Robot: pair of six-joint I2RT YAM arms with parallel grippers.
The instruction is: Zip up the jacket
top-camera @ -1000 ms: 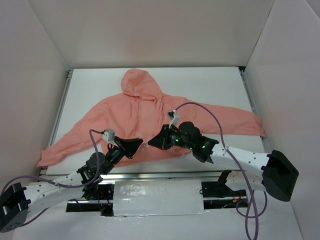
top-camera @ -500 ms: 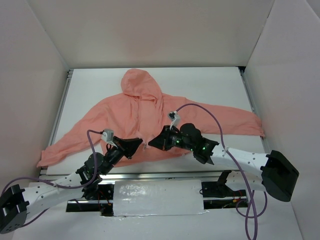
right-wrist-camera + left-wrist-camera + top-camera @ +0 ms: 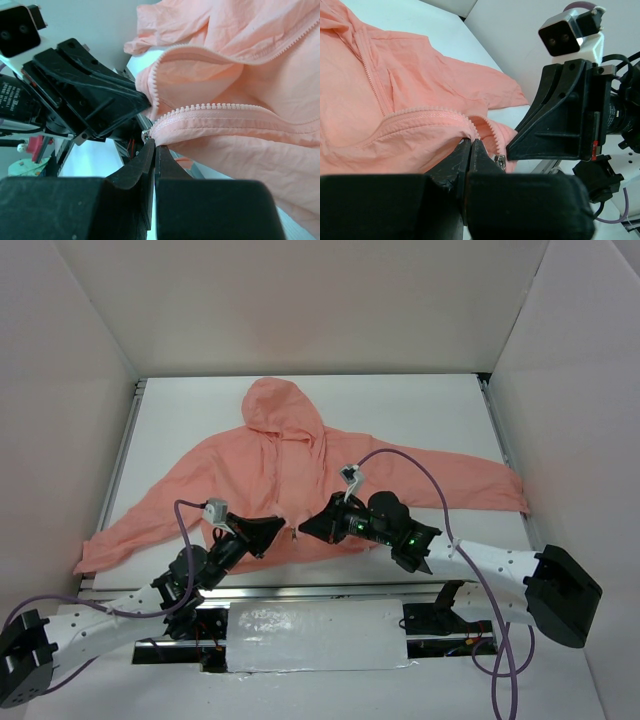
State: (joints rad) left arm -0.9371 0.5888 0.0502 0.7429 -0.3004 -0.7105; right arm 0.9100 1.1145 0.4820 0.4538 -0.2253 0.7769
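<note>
Salmon jacket (image 3: 250,470), hem pinched in left claw (image 3: 471,143), right claw (image 3: 154,143)

A white desk (image 3: 400,410) sits inside a plain white enclosure, with a back wall (image 3: 300,310), a left wall (image 3: 50,440) and a right wall (image 3: 580,390) standing around it. A left rail (image 3: 126,455) and a right rail (image 3: 500,440) of metal border the desk. At its near edge lies a crinkled silvery sheet (image 3: 315,635) (foil or tape, hard to tell).
</note>
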